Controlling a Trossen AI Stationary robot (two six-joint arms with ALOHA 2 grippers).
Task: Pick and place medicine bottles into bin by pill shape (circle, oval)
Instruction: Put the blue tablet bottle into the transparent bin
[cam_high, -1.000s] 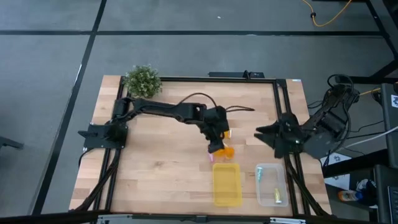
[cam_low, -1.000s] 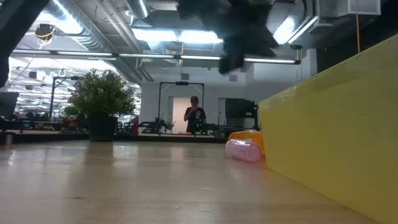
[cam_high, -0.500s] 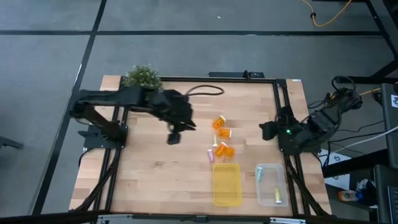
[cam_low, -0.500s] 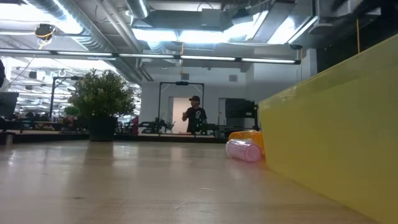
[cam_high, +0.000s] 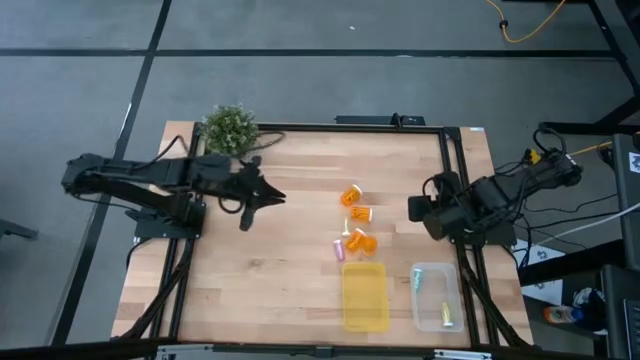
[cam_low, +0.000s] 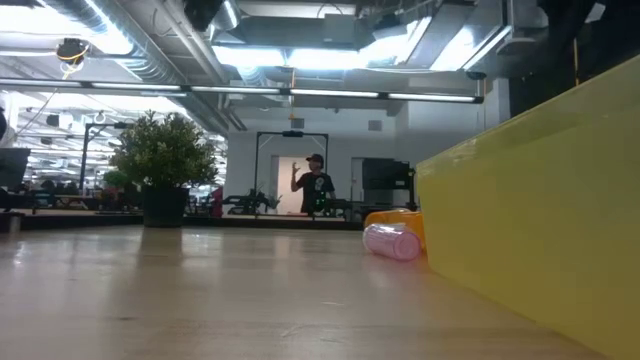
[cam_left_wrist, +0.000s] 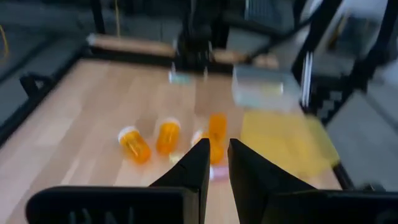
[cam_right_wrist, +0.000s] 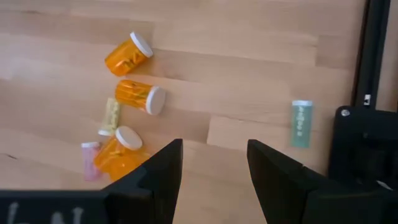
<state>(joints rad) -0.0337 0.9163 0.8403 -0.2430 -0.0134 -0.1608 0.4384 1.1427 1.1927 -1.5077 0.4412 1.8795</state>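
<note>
From the top-down cam: left pincer (cam_high: 247, 218) is pinched closed and empty, hanging over the left part of the wooden surface (cam_high: 280, 270) near the plant (cam_high: 229, 127). Right pincer (cam_high: 414, 209) sits at the right edge, fingers parted, nothing in it. Six bottles lie loose mid-surface: four orange bottles (cam_high: 351, 196), a pink one (cam_high: 338, 250) and a pale yellow one (cam_high: 346, 232). Two bins near the front: yellow bin (cam_high: 364, 296) looks empty, clear bin (cam_high: 437, 296) has one bottle inside, plus one teal bottle (cam_high: 416, 279) at its rim

Low cam: one pink bottle (cam_low: 391, 241) and one orange behind it, just beside the yellow bin wall; a person (cam_low: 315, 185) stands far back

Left wrist cam: four orange bottles, blurry

Right wrist cam: four orange, one pink, one pale yellow, one teal lying well apart
</note>
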